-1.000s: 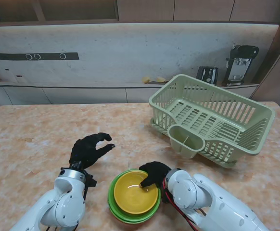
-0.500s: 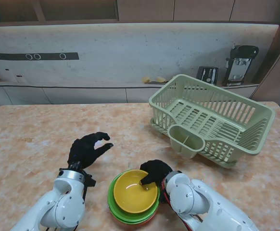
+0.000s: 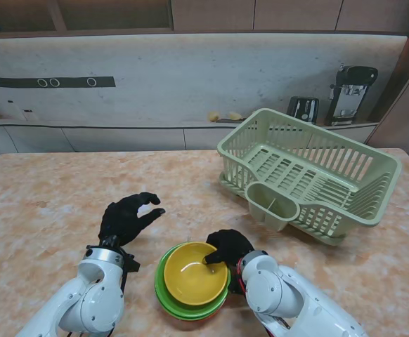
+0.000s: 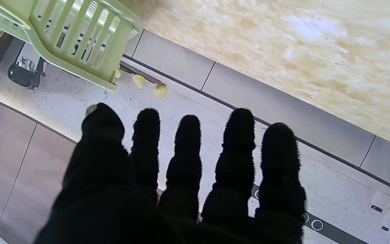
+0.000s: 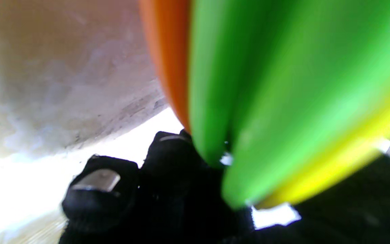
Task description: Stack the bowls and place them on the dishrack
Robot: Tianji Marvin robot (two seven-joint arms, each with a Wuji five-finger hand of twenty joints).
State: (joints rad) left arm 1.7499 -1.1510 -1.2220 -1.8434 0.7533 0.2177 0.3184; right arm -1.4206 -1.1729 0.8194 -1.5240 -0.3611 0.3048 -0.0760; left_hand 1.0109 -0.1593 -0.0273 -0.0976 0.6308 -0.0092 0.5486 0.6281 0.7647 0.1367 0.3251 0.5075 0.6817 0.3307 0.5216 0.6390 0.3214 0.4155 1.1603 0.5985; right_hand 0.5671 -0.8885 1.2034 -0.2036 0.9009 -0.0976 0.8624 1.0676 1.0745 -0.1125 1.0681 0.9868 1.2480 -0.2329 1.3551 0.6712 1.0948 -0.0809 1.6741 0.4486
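right hand has carried the bowl stack slightly farther from me.

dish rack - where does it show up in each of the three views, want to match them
Stand view: the dish rack sits on the table's far right, beyond the bowl stack.
Left wrist view: a corner of it fills one corner, past the left hand.
Right wrist view: not in it; bowls fill the picture.
Shared landmark: the rack's slatted green wall.
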